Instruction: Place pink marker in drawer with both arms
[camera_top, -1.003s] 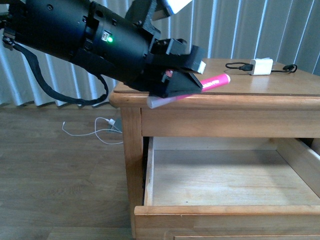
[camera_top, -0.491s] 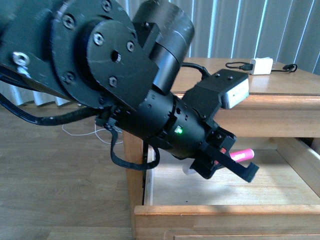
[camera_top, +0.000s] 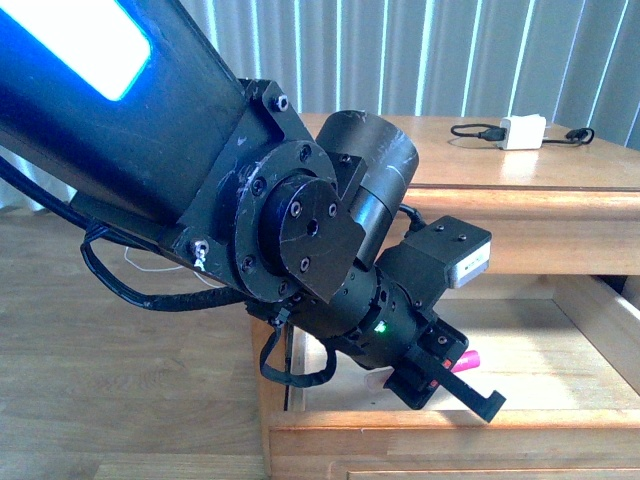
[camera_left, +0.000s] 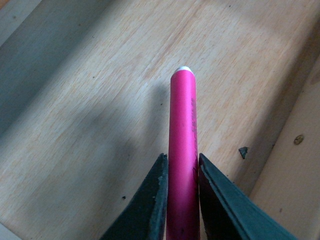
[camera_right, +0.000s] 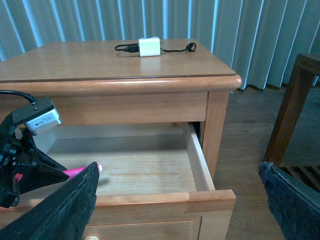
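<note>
**Marker**: pink barrel, clamped between the left fingers, which are closed tight against both its sides. The free end points out past the fingertips. It is inside the open drawer, low over the pale floor near the front left corner. Whether it touches the wood cannot be told.

**Drawer:** pulled well out from under the tabletop. No other contents show on the visible part of its floor.

**Right fingers**: spread wide and holding nothing. They are outside the drawer and facing its front.

**Charger**: white, with a black cable, on the far part of the tabletop. It plays no part in the task.

**Progress, as judged:**
- Done: the drawer is open, the marker is gripped, and it has been brought inside the drawer.
- Left: open the left fingers so the marker lies on the floor, then draw the left arm up and clear of the front wall.
- The right arm looks placed to deal with the drawer front afterwards, if closing is wanted. The task sentence does not demand it.

**Writing and labels:**
- Marker: a line of dark print runs along the barrel in the left wrist view, too blurred to read.
- Charger: no marking can be made out.
- Left arm: it has a small green light and a bright blue-white panel, and neither carries legible text.
- No brand can be read anywhere.
</note>
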